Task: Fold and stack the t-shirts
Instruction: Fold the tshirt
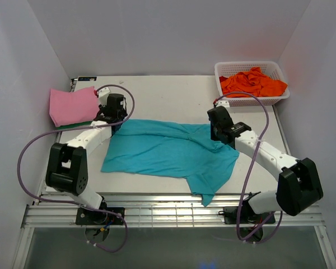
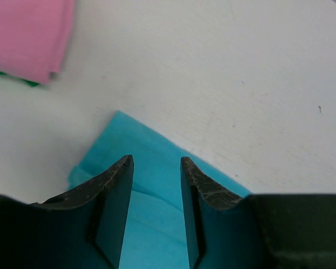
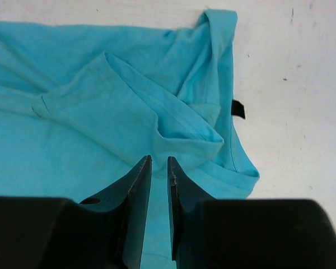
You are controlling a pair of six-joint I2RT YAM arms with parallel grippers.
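I have the teal t-shirt point(image 1: 168, 151) spread across the middle of the table point(image 1: 168, 98), wrinkled, with its near right part hanging over the near edge. My left pincer point(image 2: 157, 162) hovers at the shirt's far left corner. Its jaws are parted, with only cloth showing below the gap and nothing clamped. My right pincer point(image 3: 159, 159) sits over the shirt's right end by a folded hem. Its jaws are only narrowly apart, and I see no cloth pinched between them. At the far left, a folded pink t-shirt point(image 1: 73, 105) lies on a green t-shirt point(image 2: 29, 82). At the far right, an orange t-shirt point(image 1: 252, 84) is heaped in the white basket point(image 1: 246, 65).
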